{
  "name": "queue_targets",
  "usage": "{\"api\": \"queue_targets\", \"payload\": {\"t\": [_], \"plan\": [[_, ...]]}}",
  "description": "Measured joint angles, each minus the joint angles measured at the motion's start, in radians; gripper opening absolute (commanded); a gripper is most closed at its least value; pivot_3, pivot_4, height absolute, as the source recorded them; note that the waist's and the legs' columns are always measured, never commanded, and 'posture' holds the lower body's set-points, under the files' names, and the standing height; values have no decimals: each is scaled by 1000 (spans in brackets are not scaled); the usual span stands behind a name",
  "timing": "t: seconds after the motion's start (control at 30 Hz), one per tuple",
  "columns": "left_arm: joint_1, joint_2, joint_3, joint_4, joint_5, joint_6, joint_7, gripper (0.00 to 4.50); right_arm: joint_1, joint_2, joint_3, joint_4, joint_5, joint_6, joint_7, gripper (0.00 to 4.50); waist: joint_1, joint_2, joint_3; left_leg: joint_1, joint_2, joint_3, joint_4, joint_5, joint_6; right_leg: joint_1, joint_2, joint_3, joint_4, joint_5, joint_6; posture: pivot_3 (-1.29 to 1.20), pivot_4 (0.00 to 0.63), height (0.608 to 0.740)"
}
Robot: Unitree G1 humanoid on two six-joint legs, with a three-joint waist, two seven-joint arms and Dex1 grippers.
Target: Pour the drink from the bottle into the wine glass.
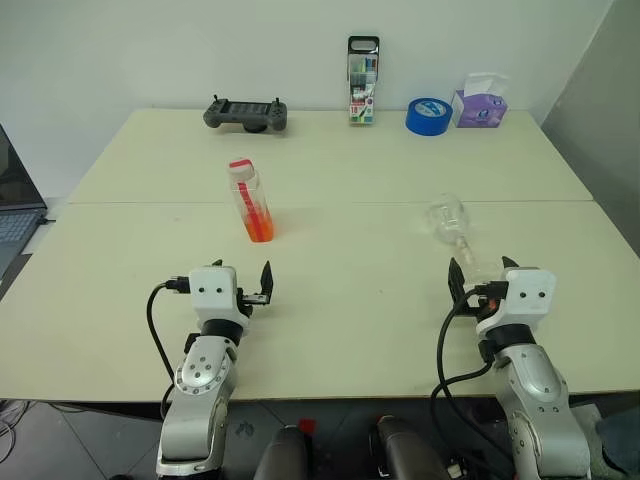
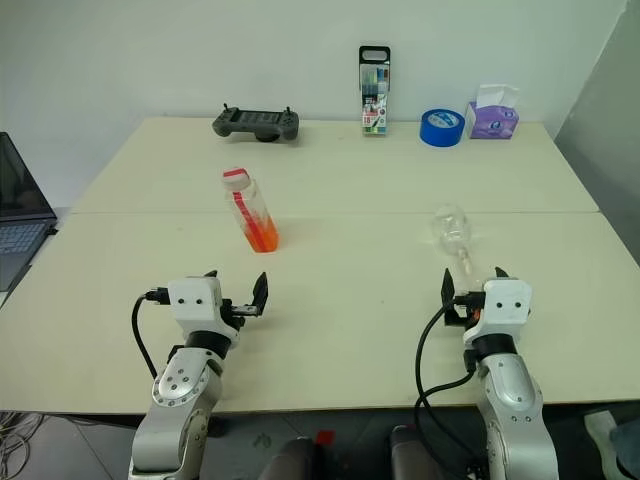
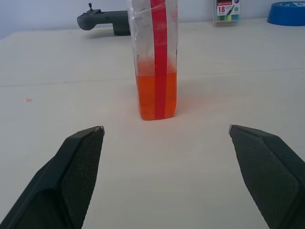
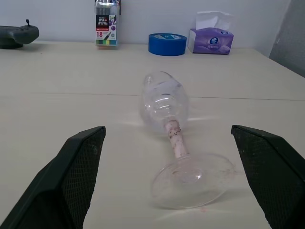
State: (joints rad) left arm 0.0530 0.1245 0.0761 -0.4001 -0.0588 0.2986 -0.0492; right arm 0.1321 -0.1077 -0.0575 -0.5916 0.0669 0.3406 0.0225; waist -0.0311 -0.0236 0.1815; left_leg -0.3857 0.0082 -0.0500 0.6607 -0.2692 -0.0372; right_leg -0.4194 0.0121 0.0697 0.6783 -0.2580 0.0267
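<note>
Closest to the camera are the two grippers, both hovering low over the near edge of the table (image 1: 330, 360). The left gripper (image 1: 256, 286) has its black fingers spread wide with nothing between them, and the right gripper (image 2: 472, 285) is just as wide and just as empty.

Biggest thing is obviously the table, a pale cream top with a seam running across the middle. A laptop (image 2: 20, 225) sits off its left edge.

Along the far edge, by the wall, there's a dark game controller (image 1: 246, 114), then a tall clear marker-pen case (image 1: 362, 81) standing upright, a blue tape roll (image 1: 429, 116) and a purple tissue box (image 1: 481, 104) right next to it.

Now the task stuff. The bottle (image 1: 250, 201) stands upright on the left half of the table, straight ahead of the left gripper but apart from it, red cap on. The drink (image 3: 155, 95) is bright orange and only fills the lower part of it.

The wine glass (image 4: 171, 129) isn't standing, it's lying on its side on the right half of the table, foot pointing toward the right gripper and bowl pointing away. In the right wrist view the foot sits between the two fingers, not touching either one. It's empty.
</note>
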Motion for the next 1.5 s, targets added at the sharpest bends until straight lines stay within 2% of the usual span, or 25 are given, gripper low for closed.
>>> {"api": "queue_targets", "payload": {"t": [0.47,0.6,0.77,0.83,1.1,1.3,1.5], "plan": [[-20,-17,1,3,19,-5,26,4466,-20,-7,2,0,-1,11,13,4500,0,0,0,0,0,0,0,0,0,0,0,0,0,0,0,0,150,740],[-77,-24,17,3,19,10,55,4466,-106,-22,3,-47,88,130,64,4500,0,0,0,-1,0,-1,1,0,0,0,0,-1,1,0,0,0,150,740],[-226,-21,58,11,-14,65,60,4466,-303,-172,27,-165,258,335,212,4500,0,-1,0,0,-1,-1,1,0,0,1,0,-4,0,0,0,0,150,740],[-240,-22,56,19,-18,68,59,4466,-347,-187,38,-168,299,379,239,4500,0,-1,0,0,0,-1,1,0,0,1,0,-4,0,0,0,0,150,740],[-334,-25,76,198,-40,59,60,4466,-466,-200,54,-93,355,435,274,4500,1,-2,1,0,0,-2,1,0,0,1,0,-5,0,0,0,0,150,740],[-392,-13,86,280,-39,15,57,4466,-477,-194,89,-74,366,442,281,4500,1,-2,1,0,0,-2,1,0,0,1,0,-4,0,0,0,0,150,740],[-481,11,88,437,-33,-33,51,4466,-492,-175,119,-66,369,443,276,4500,1,-2,1,-1,0,-2,1,0,0,0,0,-5,0,1,0,0,150,740]]}}
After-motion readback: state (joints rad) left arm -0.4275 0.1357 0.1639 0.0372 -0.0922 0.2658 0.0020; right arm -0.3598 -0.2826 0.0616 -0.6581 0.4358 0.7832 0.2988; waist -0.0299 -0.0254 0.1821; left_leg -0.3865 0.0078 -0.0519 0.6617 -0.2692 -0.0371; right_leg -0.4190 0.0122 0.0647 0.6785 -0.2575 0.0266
